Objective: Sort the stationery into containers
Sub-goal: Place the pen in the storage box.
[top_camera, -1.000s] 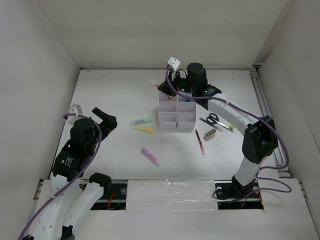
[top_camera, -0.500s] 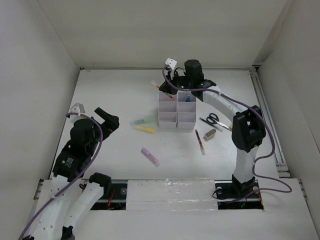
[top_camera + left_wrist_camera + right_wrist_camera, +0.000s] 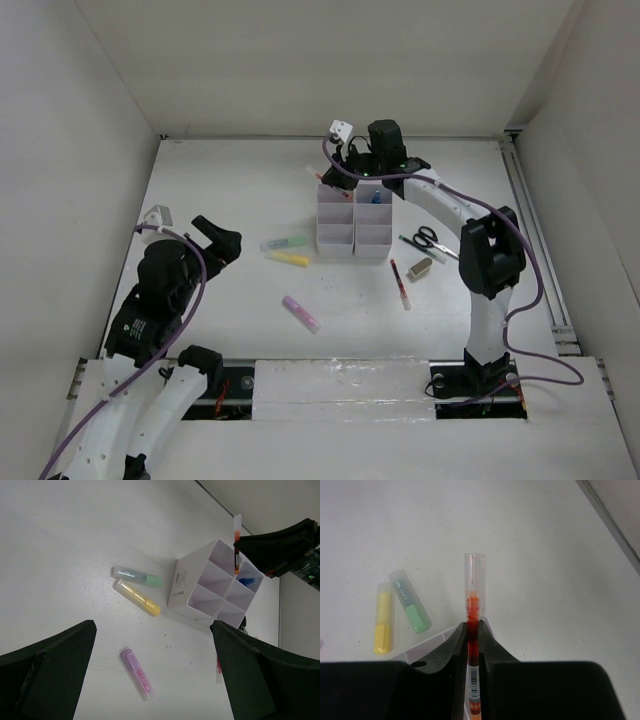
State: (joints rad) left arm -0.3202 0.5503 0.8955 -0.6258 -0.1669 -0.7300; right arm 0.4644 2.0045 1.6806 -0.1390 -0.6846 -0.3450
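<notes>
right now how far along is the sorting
Done: a blue piece sits in one tray compartment. In hand: the right tool is shut on an orange marker at the tray's far-left corner. To go: green highlighter, yellow highlighter, pink highlighter, red pen, eraser and scissors lie on the table. The left tool is open and empty.

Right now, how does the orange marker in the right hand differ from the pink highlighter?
The orange marker is pinched in the right hand; the pink highlighter lies free on the table. The orange marker is held slanted over the tray's far-left corner; the pink highlighter lies flat, well in front of the tray. Both seem clear-capped.
</notes>
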